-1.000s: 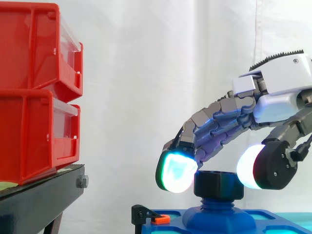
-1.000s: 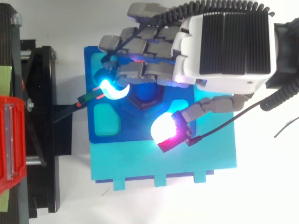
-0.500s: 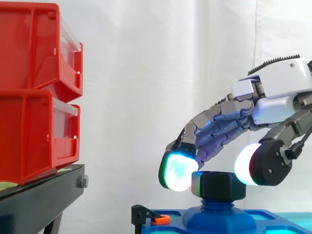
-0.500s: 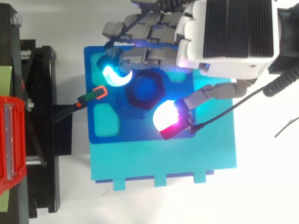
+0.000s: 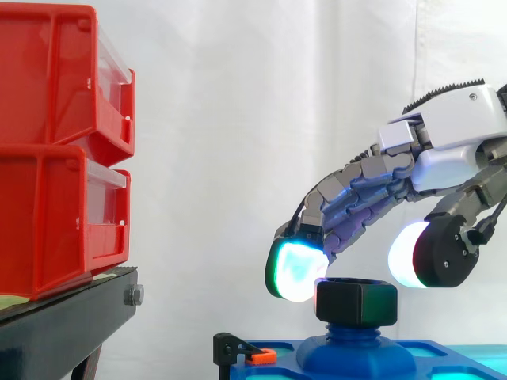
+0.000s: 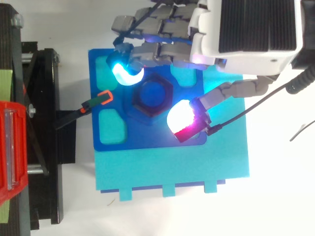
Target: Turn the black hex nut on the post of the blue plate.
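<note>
Black hex nut [image 5: 356, 302] sitting up on the post [image 5: 354, 331] in the middle of the blue plate [image 6: 147, 140]. Hand [image 5: 447, 131] hovering right over it, fingers spread apart, clamped on nothing. Glowing pads [image 5: 295, 269] just beside the nut on either side, can't tell about actual contact tbh.
</note>
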Controlling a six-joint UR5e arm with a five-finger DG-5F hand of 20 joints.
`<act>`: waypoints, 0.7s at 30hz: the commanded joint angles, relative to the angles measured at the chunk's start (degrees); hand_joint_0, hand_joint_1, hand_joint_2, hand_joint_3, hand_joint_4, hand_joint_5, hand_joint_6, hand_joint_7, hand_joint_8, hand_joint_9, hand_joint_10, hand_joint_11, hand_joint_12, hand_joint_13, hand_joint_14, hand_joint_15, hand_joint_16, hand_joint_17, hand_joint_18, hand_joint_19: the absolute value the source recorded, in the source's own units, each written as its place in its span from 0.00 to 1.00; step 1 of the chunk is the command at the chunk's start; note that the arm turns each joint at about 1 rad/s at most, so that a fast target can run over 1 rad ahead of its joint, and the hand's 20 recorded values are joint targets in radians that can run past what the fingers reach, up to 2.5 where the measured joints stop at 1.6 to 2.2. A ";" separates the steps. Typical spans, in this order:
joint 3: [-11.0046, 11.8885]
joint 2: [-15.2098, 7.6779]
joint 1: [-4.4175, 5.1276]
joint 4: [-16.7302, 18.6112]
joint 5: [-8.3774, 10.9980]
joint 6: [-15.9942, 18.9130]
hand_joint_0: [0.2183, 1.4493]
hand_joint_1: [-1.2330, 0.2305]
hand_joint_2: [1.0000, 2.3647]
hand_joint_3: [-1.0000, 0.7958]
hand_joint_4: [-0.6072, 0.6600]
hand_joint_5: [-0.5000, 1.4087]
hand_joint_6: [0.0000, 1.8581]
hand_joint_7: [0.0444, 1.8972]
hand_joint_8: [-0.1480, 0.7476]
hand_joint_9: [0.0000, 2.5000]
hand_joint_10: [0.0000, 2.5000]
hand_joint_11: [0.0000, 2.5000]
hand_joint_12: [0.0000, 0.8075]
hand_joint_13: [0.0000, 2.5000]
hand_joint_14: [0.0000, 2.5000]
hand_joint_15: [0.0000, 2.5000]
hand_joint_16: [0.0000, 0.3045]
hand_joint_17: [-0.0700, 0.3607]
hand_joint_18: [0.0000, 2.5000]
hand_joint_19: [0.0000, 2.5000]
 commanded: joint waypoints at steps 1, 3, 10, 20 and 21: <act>0.64 0.40 -0.09 -1.74 -0.67 -0.90 0.22 0.47 0.00 0.28 0.59 0.14 0.27 0.40 0.37 0.10 0.00 0.00 0.36 0.17 0.00 0.02 0.11 0.34 0.10 0.02; 0.64 0.66 -0.09 -1.92 -0.67 -1.25 0.22 0.47 0.00 0.28 0.59 0.14 0.27 0.40 0.37 0.10 0.00 0.00 0.36 0.17 0.00 0.02 0.11 0.34 0.10 0.01; 0.64 1.27 0.17 -2.62 -0.58 -2.40 0.22 0.47 0.00 0.28 0.59 0.14 0.27 0.40 0.37 0.10 0.00 0.00 0.37 0.17 0.00 0.02 0.11 0.34 0.10 0.02; 0.64 1.89 0.26 -3.76 -0.67 -2.48 0.22 0.47 0.00 0.28 0.59 0.14 0.27 0.40 0.37 0.10 0.00 0.00 0.37 0.17 0.00 0.02 0.11 0.34 0.11 0.01; 0.64 1.89 0.26 -3.85 -0.58 -2.48 0.22 0.47 0.00 0.28 0.59 0.14 0.27 0.40 0.37 0.10 0.00 0.00 0.36 0.17 0.00 0.02 0.11 0.34 0.11 0.02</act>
